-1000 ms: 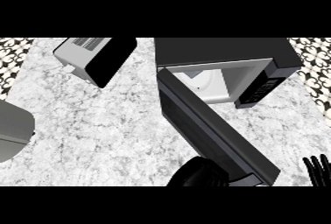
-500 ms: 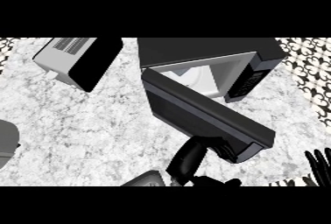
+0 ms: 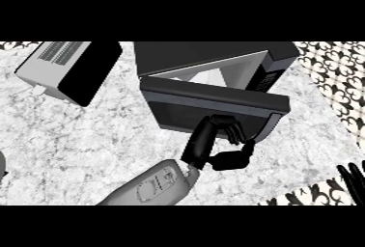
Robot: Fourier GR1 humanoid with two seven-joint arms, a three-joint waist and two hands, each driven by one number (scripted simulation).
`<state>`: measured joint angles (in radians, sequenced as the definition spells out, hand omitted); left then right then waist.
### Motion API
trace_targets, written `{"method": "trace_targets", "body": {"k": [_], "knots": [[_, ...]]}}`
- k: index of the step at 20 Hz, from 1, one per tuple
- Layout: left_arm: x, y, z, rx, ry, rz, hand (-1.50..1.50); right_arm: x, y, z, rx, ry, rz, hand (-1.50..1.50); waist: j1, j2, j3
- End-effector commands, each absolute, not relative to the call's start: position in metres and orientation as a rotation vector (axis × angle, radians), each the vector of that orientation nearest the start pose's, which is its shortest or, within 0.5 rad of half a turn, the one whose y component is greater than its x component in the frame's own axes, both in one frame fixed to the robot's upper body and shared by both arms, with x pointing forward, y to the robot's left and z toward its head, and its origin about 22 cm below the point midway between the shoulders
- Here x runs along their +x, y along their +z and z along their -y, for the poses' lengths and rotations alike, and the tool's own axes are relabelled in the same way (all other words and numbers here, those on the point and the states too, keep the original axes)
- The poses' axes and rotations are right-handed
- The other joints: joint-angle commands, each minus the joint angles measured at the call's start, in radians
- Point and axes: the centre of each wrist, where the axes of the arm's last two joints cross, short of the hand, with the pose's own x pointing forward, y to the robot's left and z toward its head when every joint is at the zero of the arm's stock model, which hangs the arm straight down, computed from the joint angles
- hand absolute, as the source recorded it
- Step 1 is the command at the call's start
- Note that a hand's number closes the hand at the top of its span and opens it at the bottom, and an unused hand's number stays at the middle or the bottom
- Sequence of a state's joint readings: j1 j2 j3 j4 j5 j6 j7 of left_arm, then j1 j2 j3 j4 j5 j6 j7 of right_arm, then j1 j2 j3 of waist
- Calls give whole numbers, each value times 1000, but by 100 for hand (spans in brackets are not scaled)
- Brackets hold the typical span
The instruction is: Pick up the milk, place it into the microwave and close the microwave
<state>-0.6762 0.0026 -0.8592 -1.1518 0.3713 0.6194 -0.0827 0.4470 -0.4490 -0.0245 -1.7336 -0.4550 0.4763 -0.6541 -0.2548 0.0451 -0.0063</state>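
The black microwave stands at the back centre. Its door is swung most of the way shut, leaving a narrow gap along the top. Through that gap a pale white shape shows inside; I cannot tell whether it is the milk. My left hand reaches up from the lower centre on a grey forearm. Its bent fingers press against the door's outer face, near the handle end. Only the fingertips of my right hand show at the lower right edge, open, pointing up and resting.
A silver and black toaster-like appliance sits at the back left on the marble counter. A grey object peeks in at the left edge. Patterned tiles run along the right side.
The microwave door has swung from wide open to nearly shut. My left hand has come up from the lower edge and moved with the door. My right hand has stayed put.
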Motion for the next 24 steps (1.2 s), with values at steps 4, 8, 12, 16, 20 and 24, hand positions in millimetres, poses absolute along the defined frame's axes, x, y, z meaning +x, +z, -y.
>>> {"method": "trace_targets", "body": {"k": [4,8,12,16,20,24], "knots": [[309,56,0,-222,-293,1737,150,129,18,348,521,146,1978,-150,-55,20,1],[325,63,-1,-204,-248,1742,150,128,29,352,523,147,1986,-150,-86,25,2],[337,72,0,-213,-224,1740,150,131,35,349,575,163,1977,-150,-103,32,3],[348,77,-1,-192,-203,1761,150,132,44,353,582,177,1981,-150,-125,36,5],[354,76,-3,-181,-187,1781,150,134,51,348,622,182,1993,-150,-128,42,5],[353,71,-3,-187,-181,1775,150,133,56,349,650,188,1982,-150,-130,42,6]]}}
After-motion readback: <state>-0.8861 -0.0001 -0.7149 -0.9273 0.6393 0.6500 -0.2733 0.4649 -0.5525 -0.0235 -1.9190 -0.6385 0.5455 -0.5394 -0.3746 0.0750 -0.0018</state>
